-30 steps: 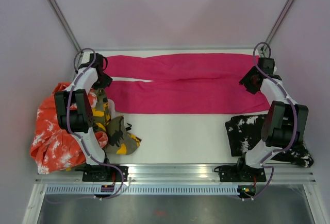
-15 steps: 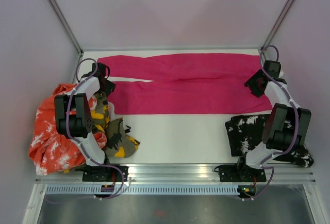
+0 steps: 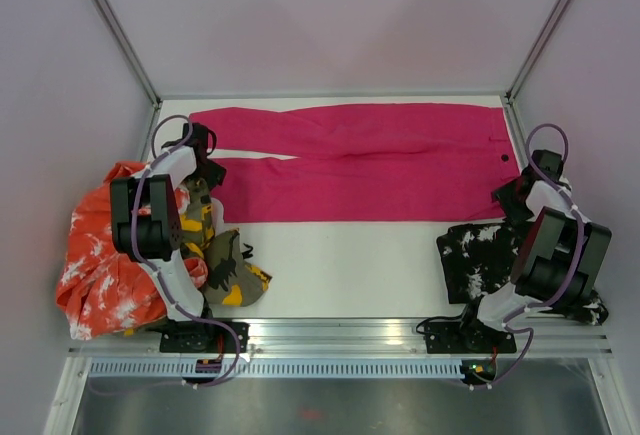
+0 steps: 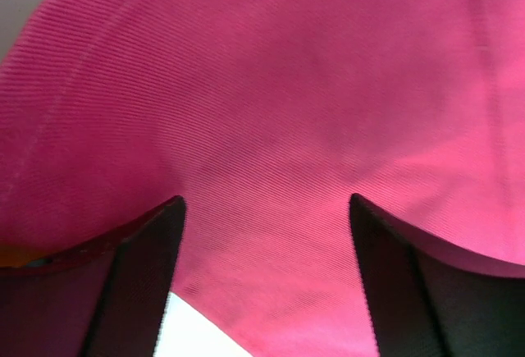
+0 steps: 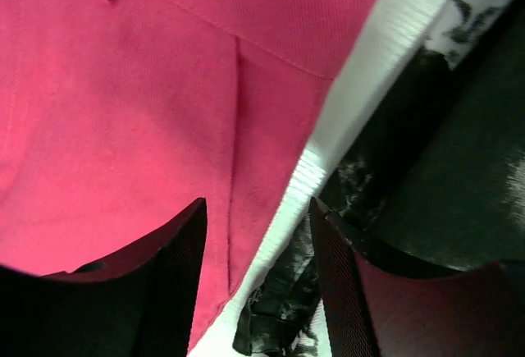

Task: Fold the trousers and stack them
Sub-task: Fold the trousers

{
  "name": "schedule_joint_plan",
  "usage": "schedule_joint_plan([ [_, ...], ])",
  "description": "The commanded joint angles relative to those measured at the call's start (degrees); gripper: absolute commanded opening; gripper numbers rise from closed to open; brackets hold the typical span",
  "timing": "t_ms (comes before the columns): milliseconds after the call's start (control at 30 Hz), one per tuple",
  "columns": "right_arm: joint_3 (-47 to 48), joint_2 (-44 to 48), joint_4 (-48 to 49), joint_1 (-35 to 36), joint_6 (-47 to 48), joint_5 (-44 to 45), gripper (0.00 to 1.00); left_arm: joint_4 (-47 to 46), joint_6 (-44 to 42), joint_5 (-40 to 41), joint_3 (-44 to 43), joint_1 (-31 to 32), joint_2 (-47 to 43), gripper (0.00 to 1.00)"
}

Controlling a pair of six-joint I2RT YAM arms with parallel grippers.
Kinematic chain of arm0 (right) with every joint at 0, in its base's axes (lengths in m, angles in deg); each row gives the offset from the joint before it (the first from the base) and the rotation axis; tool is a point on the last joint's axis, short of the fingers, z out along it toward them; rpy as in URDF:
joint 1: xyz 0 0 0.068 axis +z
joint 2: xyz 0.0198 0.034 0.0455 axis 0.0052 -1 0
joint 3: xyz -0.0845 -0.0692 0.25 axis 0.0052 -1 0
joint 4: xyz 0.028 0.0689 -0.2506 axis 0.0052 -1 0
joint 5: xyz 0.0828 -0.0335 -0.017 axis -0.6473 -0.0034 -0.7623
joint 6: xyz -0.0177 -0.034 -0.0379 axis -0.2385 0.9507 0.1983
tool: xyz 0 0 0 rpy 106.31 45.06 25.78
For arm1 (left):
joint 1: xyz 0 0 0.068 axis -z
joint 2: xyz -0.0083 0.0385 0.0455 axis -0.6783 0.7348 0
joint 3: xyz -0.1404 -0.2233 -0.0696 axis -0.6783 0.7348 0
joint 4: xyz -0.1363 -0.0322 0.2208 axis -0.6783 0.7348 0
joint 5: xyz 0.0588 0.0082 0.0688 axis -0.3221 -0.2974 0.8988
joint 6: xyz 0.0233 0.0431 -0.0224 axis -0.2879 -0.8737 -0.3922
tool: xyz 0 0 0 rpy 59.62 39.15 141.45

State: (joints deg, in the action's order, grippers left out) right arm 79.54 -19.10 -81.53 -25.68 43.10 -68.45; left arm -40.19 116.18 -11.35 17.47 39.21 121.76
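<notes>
Finely ribbed magenta trousers [image 3: 360, 190], perhaps corduroy, lie flat, oblong.

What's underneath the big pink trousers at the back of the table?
The pink trousers lie spread flat on the white table, which shows along their near edge. Whatever else might be beneath the cloth is covered.

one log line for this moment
stage: pink trousers spread flat, unfolded | left gripper: open over leg end | right gripper: open over waist corner, beside black trousers | held: nothing
</notes>
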Motion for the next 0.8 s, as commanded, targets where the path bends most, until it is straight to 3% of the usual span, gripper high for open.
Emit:
schedule_joint_plan([
  [0,-0.9,2.1,0.5,-0.7,-1.7,2.2,0.6,7.4,-5.1,4.2,1.7,-0.3,2.4,0.82],
  [33,-1.5,1.8,0.6,-0.7,-1.6,2.7,0.62,6.6,-6.1,4.2,2.0,-0.3,2.8,0.76],
  [67,-2.0,1.5,0.8,-0.7,-1.6,3.1,0.66,5.0,-6.9,3.9,2.4,-0.3,3.1,0.63],
  [100,-2.5,1.1,1.3,-0.8,-1.3,3.2,0.66,4.3,-7.5,3.6,3.2,-0.3,3.8,0.6],
  [133,-3.5,1.0,2.7,-0.9,-1.3,3.2,0.68,3.1,-8.2,2.1,3.6,-0.3,4.1,0.5],
  [200,-4.3,0.4,4.0,-0.9,-1.6,2.5,0.68,0.5,-9.8,0.9,4.7,-0.2,5.4,0.44],
  [233,-4.3,0.3,4.1,-0.9,-1.6,2.2,0.69,0.5,-10.2,1.4,4.3,0.0,5.7,0.29],
  [333,-4.4,-1.6,4.9,-0.9,-0.7,2.7,0.69,-0.3,-12.3,2.1,3.5,0.3,6.0,0.02],
  [400,-4.0,-2.6,5.1,-0.9,-0.4,3.6,0.66,-0.5,-13.5,2.4,2.6,0.3,6.3,0.02],
  [500,-3.1,-3.8,6.1,-0.9,0.6,3.6,0.45,-1.2,-15.0,2.7,1.8,0.3,5.6,0.02],
  [667,0.0,-3.1,6.5,-0.9,1.0,2.5,0.02,-2.0,-18.6,3.3,-1.1,0.3,1.6,0.02],
  [767,1.8,-1.1,6.5,-0.9,0.8,1.1,0.0,-1.9,-20.3,3.3,-3.7,0.3,-0.5,0.02],
])
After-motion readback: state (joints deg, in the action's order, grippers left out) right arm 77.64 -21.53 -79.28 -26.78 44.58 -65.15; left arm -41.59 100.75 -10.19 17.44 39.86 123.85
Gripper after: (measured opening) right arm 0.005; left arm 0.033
